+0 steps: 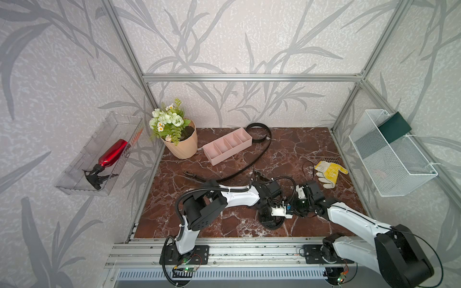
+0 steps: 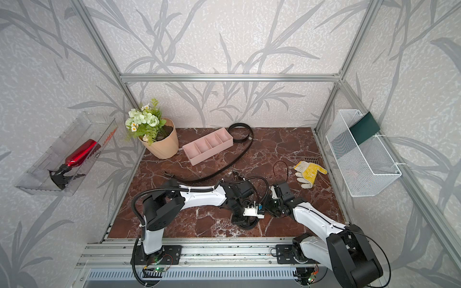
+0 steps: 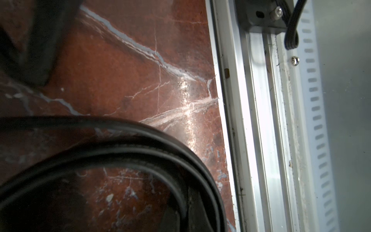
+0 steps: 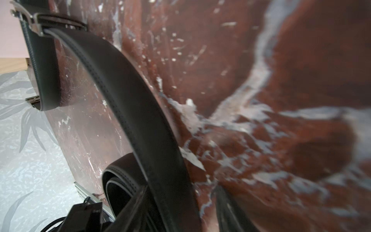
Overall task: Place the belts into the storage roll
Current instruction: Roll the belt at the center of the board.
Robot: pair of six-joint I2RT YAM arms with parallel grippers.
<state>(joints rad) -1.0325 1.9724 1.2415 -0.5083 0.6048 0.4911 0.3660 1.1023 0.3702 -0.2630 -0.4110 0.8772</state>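
A wide marble table [image 1: 287,149] lies mostly bare toward its right and far edges. The long belt [image 1: 239,169] runs from behind the tray [image 1: 228,145], at the back beside the flowerpot [image 1: 182,145], across the middle. A coiled belt [image 1: 273,220] sits near the front rail, under both wrists. The left gripper [image 1: 268,214], closed, rests at the coil; whether it grips is unclear. The right gripper [image 1: 290,207] is in view, its fingers apart. A glove [image 1: 328,173] lies near the right edge.
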